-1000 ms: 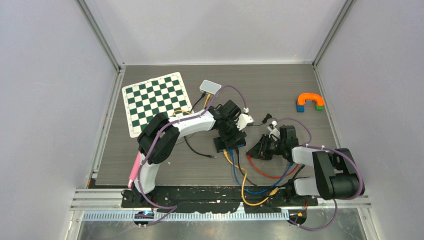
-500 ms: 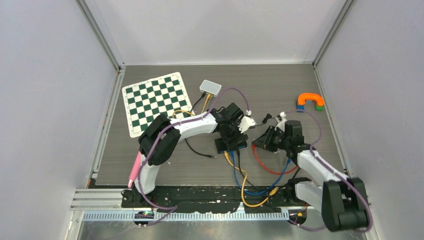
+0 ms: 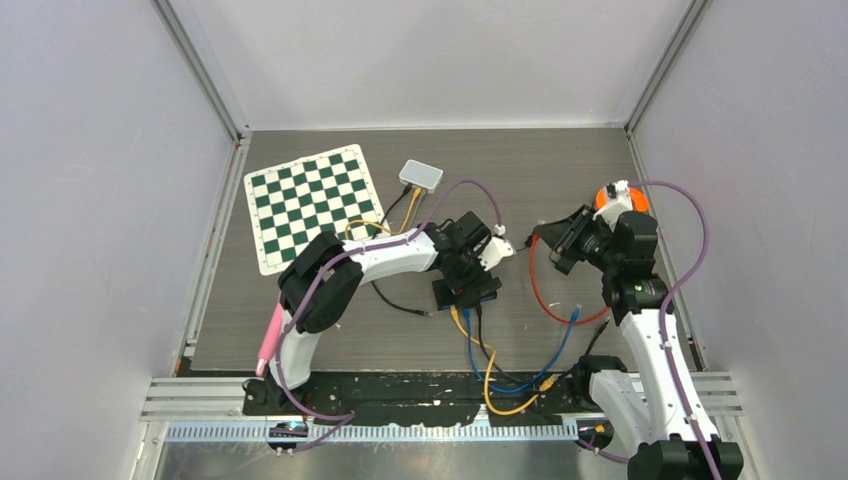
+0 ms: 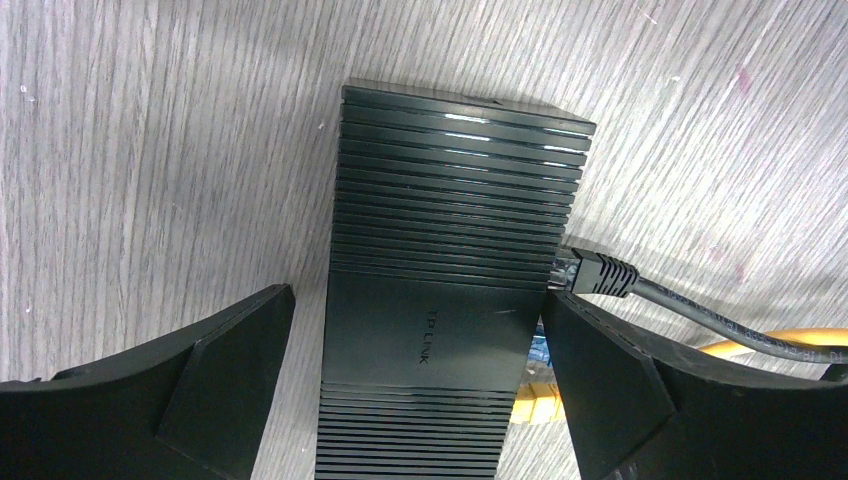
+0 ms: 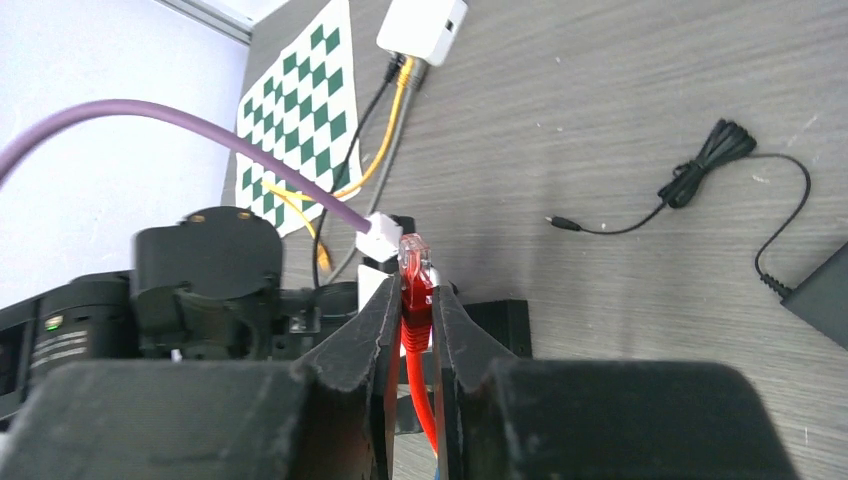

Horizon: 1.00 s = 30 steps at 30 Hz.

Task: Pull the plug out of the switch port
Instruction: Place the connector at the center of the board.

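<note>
The black TP-Link switch [image 4: 450, 300] lies on the grey table, also in the top view [image 3: 466, 291]. My left gripper [image 4: 418, 297] is open and straddles it, the right finger at its port side, the left finger a little apart. A black plug [image 4: 597, 273], a blue plug and a yellow plug [image 4: 535, 405] sit in its ports. My right gripper [image 5: 417, 290] is shut on the red plug [image 5: 414, 268], held in the air right of the switch [image 3: 553, 243]. Its red cable [image 3: 535, 285] hangs down to the table.
A white box [image 3: 421, 175] with cables stands behind the switch. A green chessboard [image 3: 312, 200] lies at the back left. An orange and blue toy [image 3: 620, 205] sits by the right wrist. A thin black lead [image 5: 700, 170] lies at the far right. Blue and yellow cables run toward the front edge.
My right gripper has carried the red plug away from the switch, up and toward the back right, with the red cable trailing. My left gripper has stayed over the switch.
</note>
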Each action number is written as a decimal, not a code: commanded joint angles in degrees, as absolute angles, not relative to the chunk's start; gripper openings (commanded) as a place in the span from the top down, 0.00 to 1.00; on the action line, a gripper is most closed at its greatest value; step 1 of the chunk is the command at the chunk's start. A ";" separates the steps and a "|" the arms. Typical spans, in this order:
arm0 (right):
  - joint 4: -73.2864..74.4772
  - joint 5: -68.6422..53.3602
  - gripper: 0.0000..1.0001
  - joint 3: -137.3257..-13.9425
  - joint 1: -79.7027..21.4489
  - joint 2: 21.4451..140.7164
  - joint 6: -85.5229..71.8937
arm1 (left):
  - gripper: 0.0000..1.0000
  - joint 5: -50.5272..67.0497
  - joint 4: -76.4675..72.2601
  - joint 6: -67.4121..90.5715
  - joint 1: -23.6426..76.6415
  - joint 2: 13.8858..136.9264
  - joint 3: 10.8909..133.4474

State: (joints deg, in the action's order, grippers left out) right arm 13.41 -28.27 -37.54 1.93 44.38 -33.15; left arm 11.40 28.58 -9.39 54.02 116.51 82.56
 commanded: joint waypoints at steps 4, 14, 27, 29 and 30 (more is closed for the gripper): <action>13.96 -27.79 0.81 -47.53 3.38 40.11 -30.96 | 0.00 10.01 27.30 -7.57 54.56 113.84 81.38; 19.91 -11.97 0.82 -59.22 3.52 39.03 -21.39 | 0.00 5.02 25.86 -4.90 54.57 108.68 81.82; 20.66 10.42 0.84 -57.12 3.52 38.26 -23.91 | 0.00 2.28 21.43 -2.78 54.58 101.14 77.83; 16.89 10.66 0.84 -56.03 3.52 36.82 -23.21 | 0.01 0.65 21.26 -2.38 54.58 99.96 76.64; 16.27 9.77 0.84 -56.54 3.52 37.22 -21.21 | 0.00 -0.87 21.49 -2.15 54.58 99.46 76.17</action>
